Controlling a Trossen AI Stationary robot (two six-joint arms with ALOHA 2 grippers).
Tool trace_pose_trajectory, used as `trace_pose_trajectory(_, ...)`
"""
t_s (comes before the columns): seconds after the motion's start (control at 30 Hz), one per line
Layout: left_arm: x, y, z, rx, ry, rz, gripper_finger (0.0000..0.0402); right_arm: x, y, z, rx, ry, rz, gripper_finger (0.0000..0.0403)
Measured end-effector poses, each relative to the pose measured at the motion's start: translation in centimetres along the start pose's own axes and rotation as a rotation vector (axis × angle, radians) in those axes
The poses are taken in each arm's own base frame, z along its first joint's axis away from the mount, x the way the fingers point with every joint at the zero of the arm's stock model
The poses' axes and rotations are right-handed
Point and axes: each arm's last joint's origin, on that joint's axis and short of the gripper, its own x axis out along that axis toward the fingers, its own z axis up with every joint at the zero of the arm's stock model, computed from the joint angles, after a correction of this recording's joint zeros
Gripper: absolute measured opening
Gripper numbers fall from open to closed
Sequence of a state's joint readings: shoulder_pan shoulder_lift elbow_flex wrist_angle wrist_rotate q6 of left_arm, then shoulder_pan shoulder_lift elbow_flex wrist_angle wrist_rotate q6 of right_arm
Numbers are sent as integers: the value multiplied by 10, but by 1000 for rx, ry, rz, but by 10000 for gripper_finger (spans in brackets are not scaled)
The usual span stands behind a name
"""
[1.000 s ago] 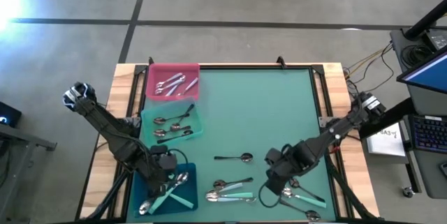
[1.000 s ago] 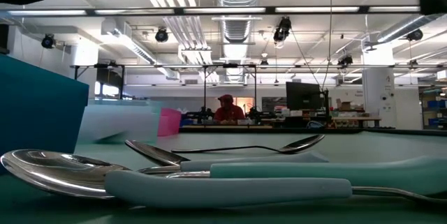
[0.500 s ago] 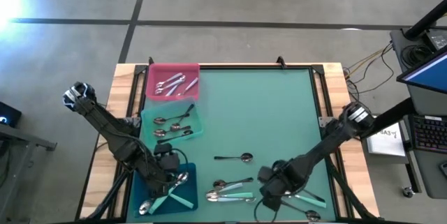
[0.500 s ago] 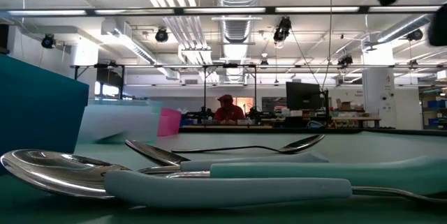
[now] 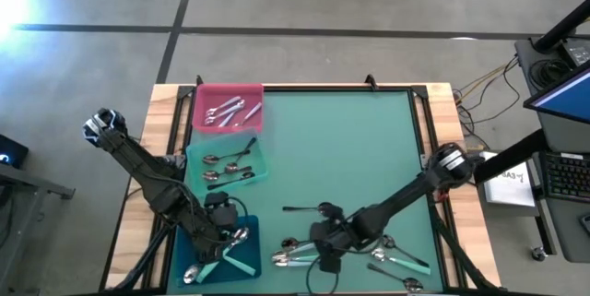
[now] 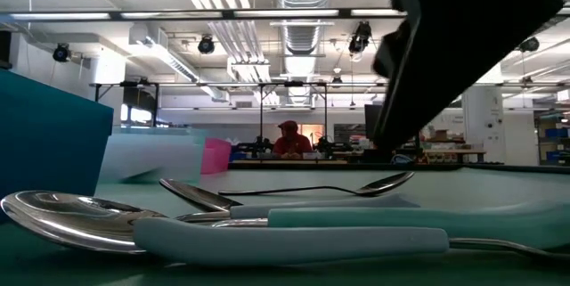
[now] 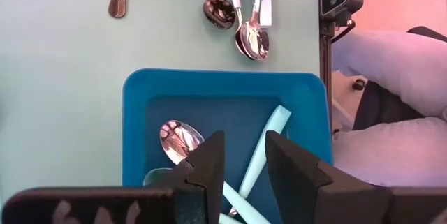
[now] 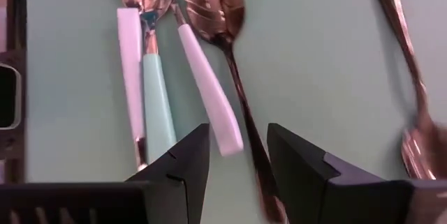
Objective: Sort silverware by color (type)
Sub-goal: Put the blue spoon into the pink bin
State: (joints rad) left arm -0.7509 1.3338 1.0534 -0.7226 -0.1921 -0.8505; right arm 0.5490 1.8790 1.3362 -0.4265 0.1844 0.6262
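Note:
Silverware lies in three trays at the left: silver pieces in the pink tray, black-handled ones in the green tray, and teal-handled spoons in the blue tray. My left gripper hovers open over the blue tray, touching nothing. My right gripper hangs open just above a loose bunch of teal-handled spoons near the front edge. In the right wrist view its fingers stand on either side of a pale handle, clear of it.
A black-handled spoon lies alone on the mat behind the bunch. More utensils lie to the right, under the right arm. A thin all-metal spoon lies beside the pale handles. Open mat stretches toward the far edge.
My right gripper has swung toward the table's left edge and down, rolling as it went, from above the right-hand utensils to above the teal-handled bunch. In the low view its arm now fills the upper right. The silverware has not moved.

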Motion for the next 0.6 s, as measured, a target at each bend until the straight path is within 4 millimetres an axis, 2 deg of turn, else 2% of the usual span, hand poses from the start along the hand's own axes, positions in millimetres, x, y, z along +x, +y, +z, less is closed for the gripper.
trace_pose_trajectory(0.2, -1, -1, 0, 2, -5, -7, 87, 24, 1, 5, -100, 13, -17, 134)
trace_pose_trajectory(0.4, -2, -1, 0, 12, 11, -24, 87, 35, 8, 15, -97, -2, -8, 134)
trace_pose_trajectory(0.6, -2, -1, 0, 37, 14, -29, 87, 44, 9, 13, -96, 14, -15, 134)
